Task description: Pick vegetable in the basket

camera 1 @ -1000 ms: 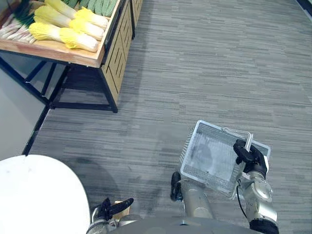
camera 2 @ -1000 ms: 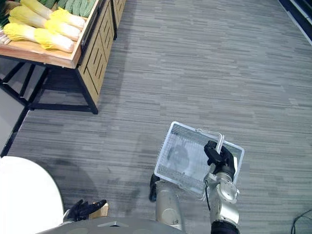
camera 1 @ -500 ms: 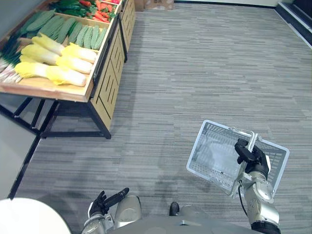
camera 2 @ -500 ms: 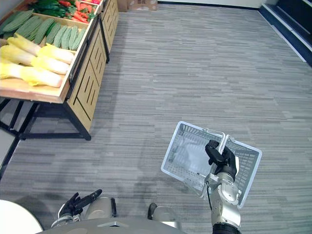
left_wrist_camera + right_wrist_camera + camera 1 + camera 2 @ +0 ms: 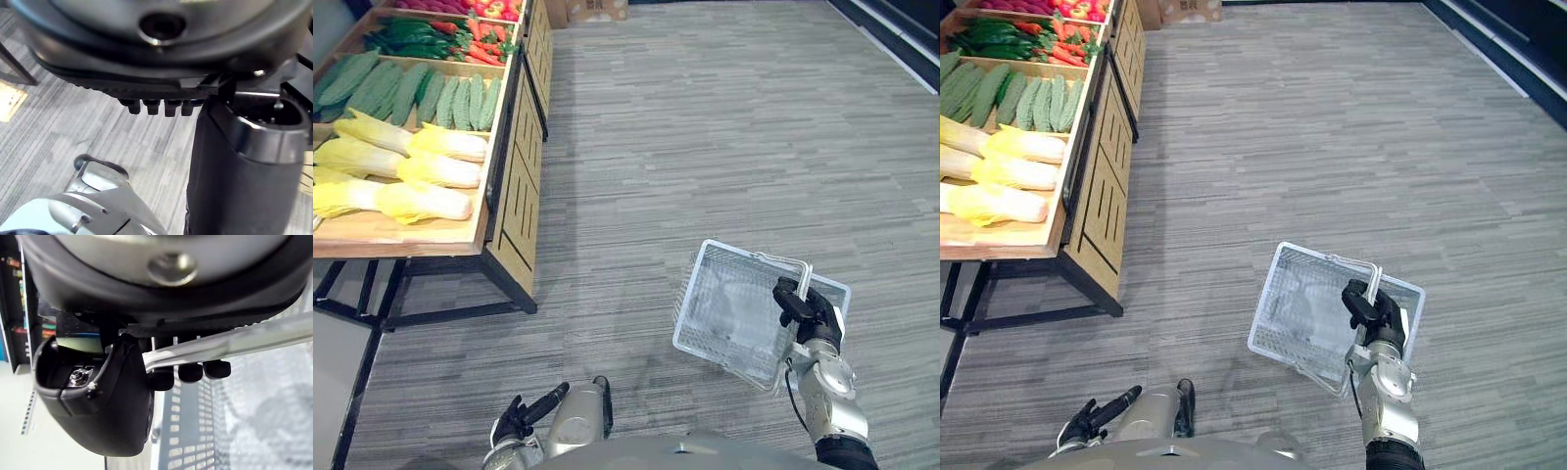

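A wide grey striped floor (image 5: 705, 127) takes up most of the scene. Along its left side stands the wooden bench (image 5: 401, 240), its top split into open compartments so the produce can be reached from the aisle. The vegetables lie there, none of them picked yet: pale yellow cabbages (image 5: 411, 171) in the nearest compartment, long green gourds (image 5: 431, 98) in the one behind, and darker greens and red ones further back. Well apart from the bench, over bare floor on the robot's right, hangs the white wire basket (image 5: 724, 304). It tilts with its open top turned towards the robot, most likely because it swings from one side of its metal handle (image 5: 798, 266). As far as the mesh lets one judge, it is empty. The right robot hand (image 5: 806, 308) is clenched round that handle, and the right wrist view shows its fingers (image 5: 190, 372) curled under the bar with the thumb closing from the other side. The left robot hand (image 5: 530, 416) hangs low beside the body, fingers stretched out loosely and holding nothing, so it is free to reach for the produce once the bench is in range.
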### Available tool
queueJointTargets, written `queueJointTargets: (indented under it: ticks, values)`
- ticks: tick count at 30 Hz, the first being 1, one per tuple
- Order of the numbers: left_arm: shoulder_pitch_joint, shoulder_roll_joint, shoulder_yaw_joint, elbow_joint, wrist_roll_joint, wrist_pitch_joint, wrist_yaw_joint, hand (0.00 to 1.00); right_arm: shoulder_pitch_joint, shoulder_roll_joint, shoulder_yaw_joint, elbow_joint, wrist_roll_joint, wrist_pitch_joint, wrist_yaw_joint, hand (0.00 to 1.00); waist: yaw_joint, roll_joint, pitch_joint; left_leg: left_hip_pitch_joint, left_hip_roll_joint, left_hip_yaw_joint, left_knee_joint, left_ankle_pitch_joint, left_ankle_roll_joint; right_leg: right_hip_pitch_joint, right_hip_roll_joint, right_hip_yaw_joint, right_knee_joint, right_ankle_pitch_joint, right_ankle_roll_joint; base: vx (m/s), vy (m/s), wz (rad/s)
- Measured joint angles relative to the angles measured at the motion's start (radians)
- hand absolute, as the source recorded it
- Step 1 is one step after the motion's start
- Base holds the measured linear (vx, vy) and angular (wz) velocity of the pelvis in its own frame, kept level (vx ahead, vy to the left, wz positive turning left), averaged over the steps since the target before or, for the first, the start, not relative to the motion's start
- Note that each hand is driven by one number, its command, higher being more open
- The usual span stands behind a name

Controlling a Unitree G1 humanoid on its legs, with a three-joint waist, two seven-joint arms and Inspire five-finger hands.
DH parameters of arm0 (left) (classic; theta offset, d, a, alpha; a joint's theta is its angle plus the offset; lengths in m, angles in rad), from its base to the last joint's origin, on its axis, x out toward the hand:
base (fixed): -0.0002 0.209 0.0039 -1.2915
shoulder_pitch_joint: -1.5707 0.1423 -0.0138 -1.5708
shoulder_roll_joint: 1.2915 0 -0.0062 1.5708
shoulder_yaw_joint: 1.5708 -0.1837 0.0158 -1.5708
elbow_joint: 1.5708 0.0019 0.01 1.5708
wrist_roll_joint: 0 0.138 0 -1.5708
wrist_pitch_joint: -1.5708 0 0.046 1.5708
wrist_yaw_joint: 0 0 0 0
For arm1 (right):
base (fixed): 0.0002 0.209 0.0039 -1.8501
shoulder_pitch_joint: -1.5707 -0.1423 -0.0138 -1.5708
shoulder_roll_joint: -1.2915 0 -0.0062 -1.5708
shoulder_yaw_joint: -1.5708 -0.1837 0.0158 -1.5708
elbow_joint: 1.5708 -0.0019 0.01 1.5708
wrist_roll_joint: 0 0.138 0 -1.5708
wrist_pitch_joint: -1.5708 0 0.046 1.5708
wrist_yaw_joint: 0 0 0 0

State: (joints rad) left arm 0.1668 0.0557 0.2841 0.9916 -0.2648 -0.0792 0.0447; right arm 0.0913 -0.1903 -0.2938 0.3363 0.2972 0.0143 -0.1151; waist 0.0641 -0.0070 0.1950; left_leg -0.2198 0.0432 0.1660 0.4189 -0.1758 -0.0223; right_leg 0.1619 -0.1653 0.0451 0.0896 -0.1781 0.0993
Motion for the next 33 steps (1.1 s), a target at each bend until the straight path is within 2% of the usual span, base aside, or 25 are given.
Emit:
queueJointTargets:
  ticks: [4, 6, 7, 8, 9, 10, 11, 13, 14, 15, 17, 20, 21, 22, 23, 24, 25, 26, 27, 28, 30, 33]
  values:
    - [0.002, 0.0, 0.0, -0.002, 0.0, 0.002, 0.001, 1.0, -0.002, -0.005, 0.033, 0.0, -0.017, 0.0, 0.001, 0.0, 0.018, -0.005, -0.014, 0.001, 0.002, 0.061, 0.051, -0.072, 0.011, -0.043, -0.024, 0.059, 0.068, -0.046, 0.028, 0.14, 0.061, -0.43]
    - [0.013, -0.002, -0.004, -0.005, -0.001, 0.004, 0.0, 1.0, -0.003, -0.005, 0.042, 0.001, -0.017, 0.003, 0.001, 0.0, 0.018, -0.004, -0.027, 0.005, 0.002, 0.079, 0.06, -0.094, 0.028, -0.068, -0.026, 0.079, 0.109, -0.048, 0.027, 0.17, 0.076, -0.36]
    - [0.027, -0.004, -0.006, -0.021, -0.002, 0.01, 0.0, 1.0, -0.003, -0.005, 0.047, 0.002, -0.017, 0.003, 0.0, 0.0, 0.017, 0.004, -0.036, 0.026, 0.0, 0.092, 0.044, -0.099, 0.035, -0.095, -0.027, 0.087, 0.177, -0.047, 0.027, 0.19, 0.075, -0.3]
    - [0.034, -0.004, -0.009, -0.026, -0.002, 0.01, -0.001, 1.0, -0.003, -0.005, 0.047, 0.002, -0.017, 0.003, 0.0, 0.0, 0.015, 0.0, -0.035, 0.042, -0.004, 0.095, 0.032, -0.1, 0.038, -0.11, -0.027, 0.09, 0.22, -0.047, 0.028, 0.21, 0.061, -0.13]
    - [0.042, 0.001, -0.016, -0.031, -0.003, 0.011, -0.001, 1.0, 0.001, -0.005, 0.046, 0.002, -0.017, 0.003, -0.003, 0.0, 0.012, -0.003, -0.037, 0.079, -0.019, 0.096, 0.008, -0.105, 0.046, -0.147, -0.029, 0.096, 0.338, -0.045, 0.031, 0.17, 0.044, 0.08]
    - [0.044, 0.004, -0.023, -0.031, -0.003, 0.012, -0.002, 1.0, 0.006, -0.005, 0.044, 0.002, -0.018, 0.003, -0.006, 0.0, 0.011, -0.008, -0.039, 0.102, -0.032, 0.09, -0.004, -0.109, 0.054, -0.175, -0.032, 0.097, 0.434, -0.035, 0.049, 0.34, 0.084, 0.34]
    - [0.046, 0.02, -0.039, -0.033, -0.003, 0.014, -0.002, 1.0, 0.013, -0.004, 0.043, 0.002, -0.019, 0.004, -0.006, 0.0, 0.004, -0.025, -0.036, 0.133, -0.051, 0.073, -0.003, -0.121, 0.071, -0.222, -0.038, 0.098, 0.583, 0.008, 0.118, 0.3, 0.07, 0.46]
    - [0.048, 0.024, -0.042, -0.033, -0.002, 0.017, -0.003, 1.0, 0.013, -0.001, 0.045, 0.002, -0.022, 0.007, -0.007, 0.0, -0.011, -0.038, -0.036, 0.154, -0.064, 0.05, -0.003, -0.133, 0.082, -0.254, -0.039, 0.096, 0.683, 0.071, 0.136, 0.24, 0.045, 0.52]
    - [0.051, 0.023, -0.044, -0.033, -0.002, 0.019, 0.0, 1.0, 0.014, -0.001, 0.044, 0.002, -0.036, 0.008, -0.007, 0.0, -0.021, -0.039, -0.034, 0.181, -0.067, 0.025, -0.008, -0.143, 0.092, -0.281, -0.028, 0.094, 0.775, 0.153, 0.134, 0.22, 0.022, 0.5]
    - [0.053, 0.024, -0.046, -0.033, -0.003, 0.021, 0.002, 1.0, 0.014, -0.001, 0.044, 0.002, -0.048, 0.009, -0.006, 0.0, -0.023, -0.039, -0.034, 0.204, -0.066, 0.013, -0.01, -0.151, 0.103, -0.308, -0.018, 0.089, 0.858, 0.152, 0.121, 0.32, 0.015, 0.49]
    - [0.052, 0.025, -0.065, -0.032, -0.003, 0.035, 0.008, 1.0, 0.014, -0.001, 0.044, 0.002, -0.056, 0.009, 0.0, 0.0, -0.028, -0.028, -0.027, 0.298, -0.054, -0.027, -0.054, -0.154, 0.108, -0.378, -0.007, 0.001, 0.985, 0.005, 0.006, 0.24, -0.04, 0.33]
    - [0.053, 0.026, -0.083, -0.03, -0.002, 0.036, 0.006, 1.0, 0.013, -0.001, 0.043, 0.0, -0.054, 0.009, 0.002, 0.0, -0.041, -0.011, -0.023, 0.377, -0.02, -0.047, -0.099, -0.154, 0.108, -0.454, -0.004, -0.106, 0.892, -0.054, -0.042, 0.25, -0.096, 0.26]
    - [0.049, 0.028, -0.084, -0.027, 0.001, 0.036, 0.003, 1.0, 0.014, -0.001, 0.04, 0.0, -0.054, 0.009, 0.003, 0.0, -0.045, -0.011, -0.022, 0.396, -0.008, -0.055, -0.106, -0.155, 0.105, -0.49, -0.004, -0.116, 0.759, -0.052, -0.04, 0.34, -0.205, 0.35]
    - [0.043, 0.03, -0.085, -0.019, 0.001, 0.036, -0.001, 1.0, 0.013, -0.001, 0.029, 0.0, -0.054, 0.009, 0.003, 0.0, -0.054, -0.008, -0.021, 0.417, 0.014, -0.062, -0.111, -0.169, 0.08, -0.505, 0.01, -0.116, 0.591, -0.039, -0.027, 0.3, -0.219, 0.35]
    - [0.041, 0.031, -0.084, -0.019, 0.001, 0.036, 0.001, 1.0, 0.013, -0.001, 0.025, 0.0, -0.054, 0.009, 0.003, 0.0, -0.058, -0.004, -0.018, 0.428, 0.027, -0.066, -0.113, -0.178, 0.064, -0.508, 0.022, -0.109, 0.501, -0.027, -0.013, 0.39, -0.311, 0.36]
    - [0.045, 0.034, -0.083, -0.018, 0.003, 0.035, 0.001, 1.0, 0.013, 0.0, 0.024, 0.0, -0.054, 0.009, 0.003, 0.0, -0.063, -0.001, -0.014, 0.449, 0.046, -0.073, -0.116, -0.197, 0.03, -0.51, 0.039, -0.092, 0.321, 0.032, -0.006, 0.29, -0.255, 0.29]
    - [0.053, 0.038, -0.082, -0.019, 0.005, 0.034, 0.001, 1.0, 0.014, 0.0, 0.024, 0.0, -0.054, 0.009, 0.008, 0.0, -0.068, -0.023, -0.024, 0.468, 0.048, -0.081, -0.126, -0.212, 0.003, -0.501, 0.043, -0.084, 0.196, 0.105, -0.005, 0.4, -0.35, 0.29]
    - [0.061, 0.051, -0.08, -0.015, 0.008, 0.034, 0.001, 1.0, 0.015, -0.001, 0.024, 0.001, -0.055, 0.01, 0.015, 0.0, -0.07, -0.034, -0.025, 0.492, 0.049, -0.094, -0.134, -0.231, -0.031, -0.499, 0.045, -0.07, 0.143, 0.23, -0.004, 0.45, -0.369, 0.34]
    - [0.043, 0.038, -0.075, 0.014, 0.017, 0.037, 0.001, 1.0, 0.017, -0.008, 0.012, 0.005, -0.055, 0.011, 0.016, 0.0, -0.075, -0.005, -0.023, 0.513, 0.079, -0.123, -0.144, -0.242, -0.049, -0.496, 0.068, -0.082, 0.173, 0.307, -0.011, 0.54, -0.436, 0.3]
    - [0.031, 0.02, -0.073, 0.021, 0.039, 0.037, -0.002, 1.0, 0.01, -0.009, 0.003, 0.005, -0.054, 0.015, 0.017, 0.0, -0.074, 0.025, -0.027, 0.499, 0.109, -0.147, -0.143, -0.218, -0.06, -0.508, 0.089, -0.102, 0.194, 0.278, -0.032, 0.44, -0.354, 0.24]
    - [0.023, 0.008, -0.07, 0.022, 0.042, 0.034, -0.004, 1.0, 0.007, -0.009, 0.001, 0.005, -0.053, 0.018, 0.022, 0.0, -0.074, 0.043, -0.028, 0.487, 0.13, -0.187, -0.138, -0.161, -0.071, -0.521, 0.1, -0.134, 0.251, 0.242, -0.061, 0.39, -0.332, 0.21]
    - [0.019, 0.002, -0.056, 0.021, 0.042, 0.029, -0.003, 1.0, 0.0, -0.009, -0.002, 0.005, -0.049, 0.019, 0.024, 0.0, -0.095, 0.046, -0.029, 0.473, 0.157, -0.246, -0.101, -0.102, -0.092, -0.518, 0.099, -0.178, 0.327, 0.16, -0.083, 0.3, -0.252, 0.36]
